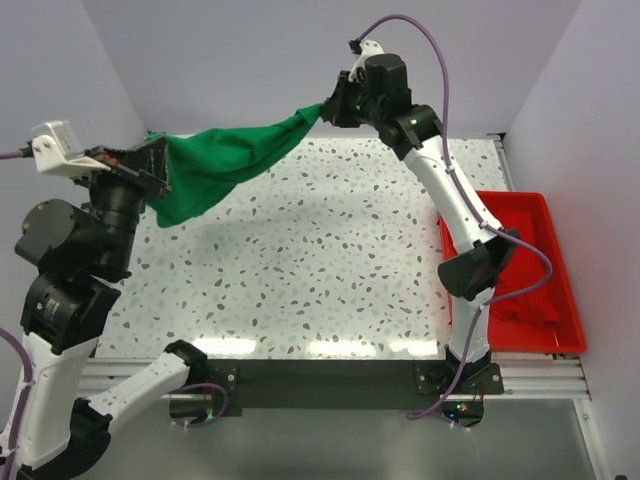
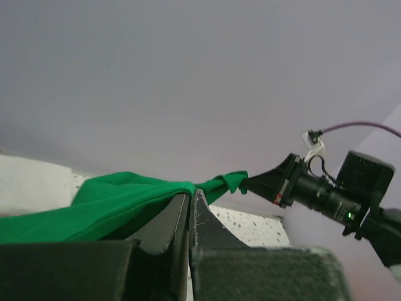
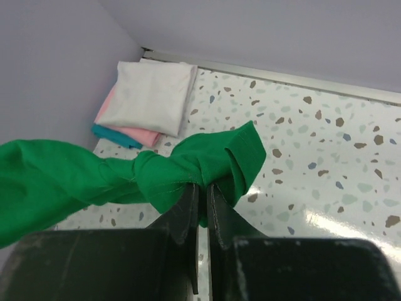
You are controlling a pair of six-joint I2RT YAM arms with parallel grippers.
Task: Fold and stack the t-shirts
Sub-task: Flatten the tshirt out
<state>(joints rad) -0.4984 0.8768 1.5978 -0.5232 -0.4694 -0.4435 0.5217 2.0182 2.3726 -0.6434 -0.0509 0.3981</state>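
Hanging in mid-air betw. both arms, the green tee (image 1: 225,160) runs from the left gripper (image 2: 193,195) to the right gripper (image 3: 202,188), above the speckled table (image 1: 330,260). Both pincers are closed on cloth. The left one nips a bunched edge; the right one pinches a rolled, twisted corner w/ a flap sticking past its fingers. The right end is drawn into a tight rope, and most of the fabric sags in a loose bag near the left arm.

Handling, as a judgement: very light, fully limp, zero stiffness, so it drapes wherever gravity pulls and won't keep a shape unless laid flat. Not fragile and fairly grippy, but a thin pinch could slip if stretched hard. Best holds are prob. two matching pts, shoulders or hem corners, on a clean edge rather than a wad. The present grips look bunched, so the spread may come out skewed.

The folded white tee (image 3: 150,94) lies on a pink tee (image 3: 141,133) and a teal tee (image 3: 116,138) in the corner by the wall. The red tray (image 1: 530,212) sits at the table's right side.
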